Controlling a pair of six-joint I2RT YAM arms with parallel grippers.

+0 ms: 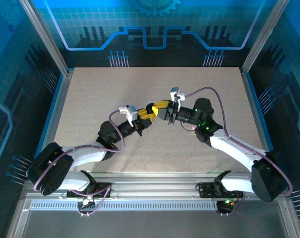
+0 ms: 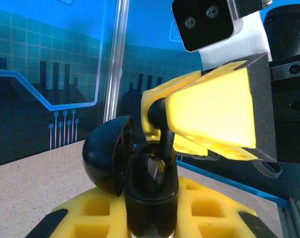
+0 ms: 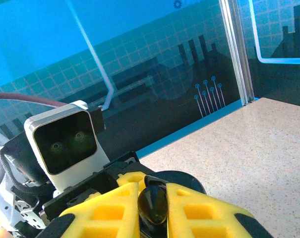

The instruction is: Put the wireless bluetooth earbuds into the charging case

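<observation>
pinching a black earbud (image 2: 164, 139), the right tool (image 3: 153, 192) points its stem down into the case (image 2: 150, 181) the left tool (image 2: 152, 220) clamps.

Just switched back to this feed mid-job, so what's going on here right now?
The left gripper is shut on the black charging case, holding it with its lid swung open. The right gripper pinches a black earbud and has it down at the case's open well. Whether the earbud is fully seated cannot be told.
</observation>
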